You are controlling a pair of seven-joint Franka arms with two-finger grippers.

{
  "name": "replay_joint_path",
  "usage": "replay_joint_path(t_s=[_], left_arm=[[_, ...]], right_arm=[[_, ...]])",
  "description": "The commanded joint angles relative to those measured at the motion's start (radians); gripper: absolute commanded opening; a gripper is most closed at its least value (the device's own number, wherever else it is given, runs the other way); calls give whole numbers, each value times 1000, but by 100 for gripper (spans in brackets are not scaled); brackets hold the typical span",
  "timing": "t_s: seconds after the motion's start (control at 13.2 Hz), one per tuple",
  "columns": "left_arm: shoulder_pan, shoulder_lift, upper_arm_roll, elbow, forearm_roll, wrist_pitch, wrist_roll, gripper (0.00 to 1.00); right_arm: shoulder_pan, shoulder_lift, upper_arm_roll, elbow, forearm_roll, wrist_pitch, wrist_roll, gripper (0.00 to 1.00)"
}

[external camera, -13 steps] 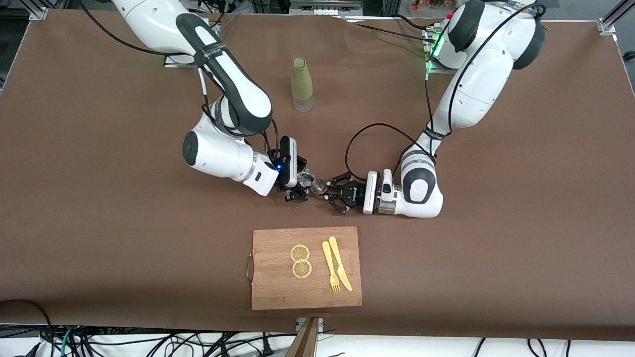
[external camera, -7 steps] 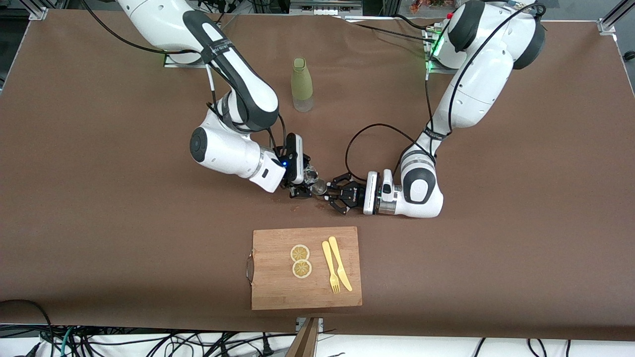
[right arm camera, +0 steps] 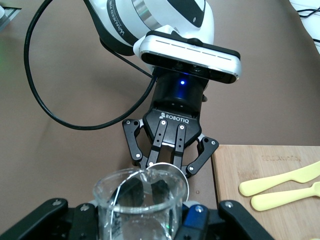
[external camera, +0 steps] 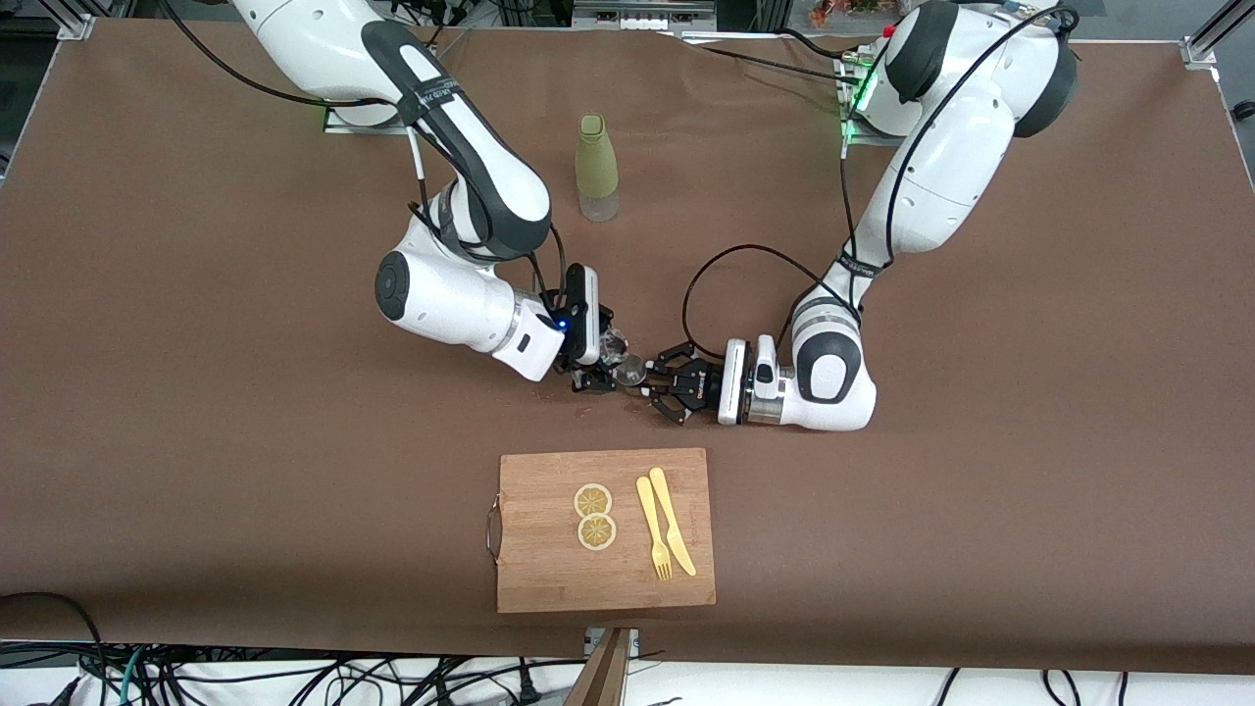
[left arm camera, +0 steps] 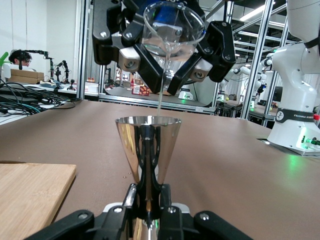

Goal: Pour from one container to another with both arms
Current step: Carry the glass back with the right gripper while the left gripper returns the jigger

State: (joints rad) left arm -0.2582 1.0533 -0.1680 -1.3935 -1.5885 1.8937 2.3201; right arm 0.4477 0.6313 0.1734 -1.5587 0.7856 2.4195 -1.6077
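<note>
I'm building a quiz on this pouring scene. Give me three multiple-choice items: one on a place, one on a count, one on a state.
1. Where does the olive-green bottle stand?
A. on the cutting board
B. on the table, farther from the front camera than both grippers
C. in the left gripper

2. How many lemon slices lie on the cutting board?
A. one
B. two
C. four

3. What is the glass cup doing?
A. lying empty on the table
B. tilted in the right gripper, a thin stream falling into the jigger
C. standing upright beside the fork

Answers:
1 B: it stands alone near the arm bases.
2 B: two slices lie beside the fork.
3 B: the left wrist view shows the stream; the left gripper holds the jigger.
</note>
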Motion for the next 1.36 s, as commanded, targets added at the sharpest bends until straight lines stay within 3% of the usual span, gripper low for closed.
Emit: replay_joint_path(t_s=[0.0,0.3,0.68,0.91,1.29], left_arm=[[-12,14,1,27,-39,19,19,0],[-12,14,-1,27,-39,19,21,0],[-12,14,-1,27,-39,19,22,0],[16,7,4,22,-27,7,39,0],[160,-13,15,8,71,-83,77,0]], right_arm=[[0,-19,0,-18,1,1,23,2],[-7,-21,0,-18,98,-8,-4,2],[-30,-28,-5,-20,346,-83,-185,2],[-110,-30,-6,-18,382,-216,-250,2],[-295,-36,-9,-23,383,-497,-379,2]])
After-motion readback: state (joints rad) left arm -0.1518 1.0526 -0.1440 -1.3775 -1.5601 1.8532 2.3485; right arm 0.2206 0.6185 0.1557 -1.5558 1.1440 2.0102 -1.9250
